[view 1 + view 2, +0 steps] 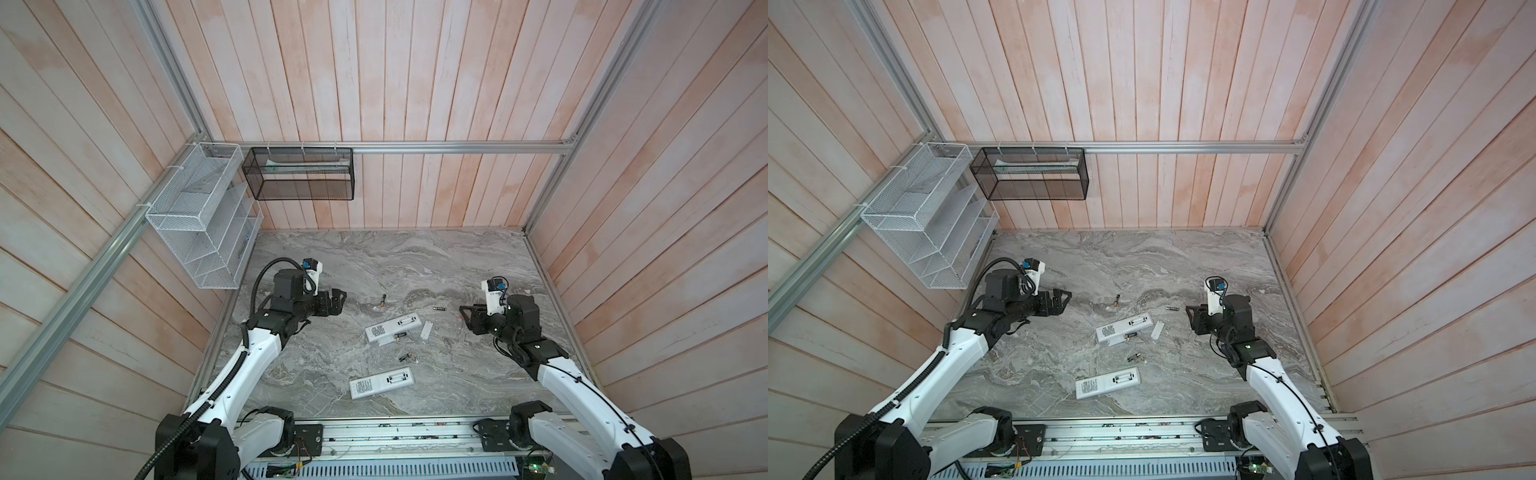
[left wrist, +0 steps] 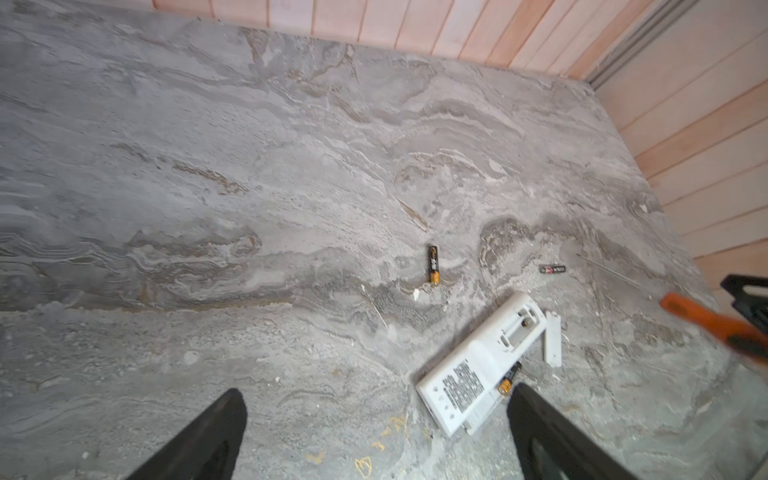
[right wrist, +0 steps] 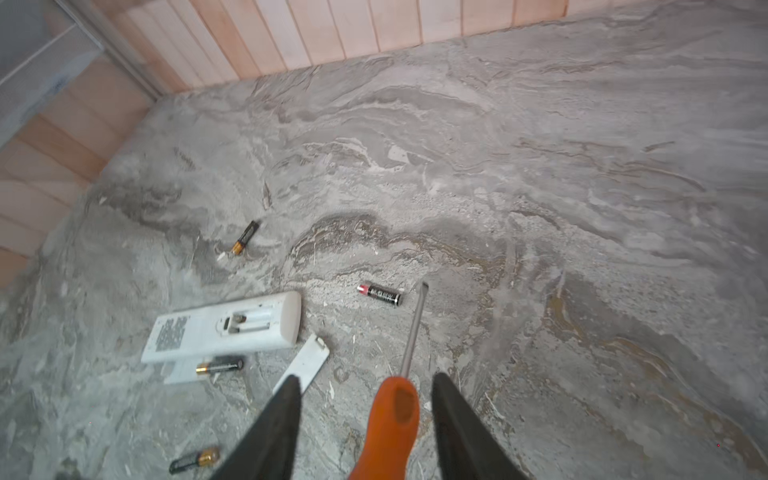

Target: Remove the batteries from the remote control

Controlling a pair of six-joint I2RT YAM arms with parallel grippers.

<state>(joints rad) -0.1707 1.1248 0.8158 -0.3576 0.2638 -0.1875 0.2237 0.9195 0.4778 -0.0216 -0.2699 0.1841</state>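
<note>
Presently, far remote [image 1: 392, 328] with open compartment [image 3: 249, 322] looking empty, four batteries [image 1: 400, 336] on the table [image 1: 457, 266] at its 12 and 2 o'clock, two at 6, left gripper [image 2: 376, 392] wide, right gripper [image 3: 366, 378] parted around orange screwdriver [image 3: 395, 407], black mesh basket [image 1: 299, 193] holds a white object [image 1: 303, 167].

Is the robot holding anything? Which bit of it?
Nothing is gripped. The left gripper is open and empty. The right gripper stands open around the orange handle of the screwdriver, with a gap on each side.
</note>
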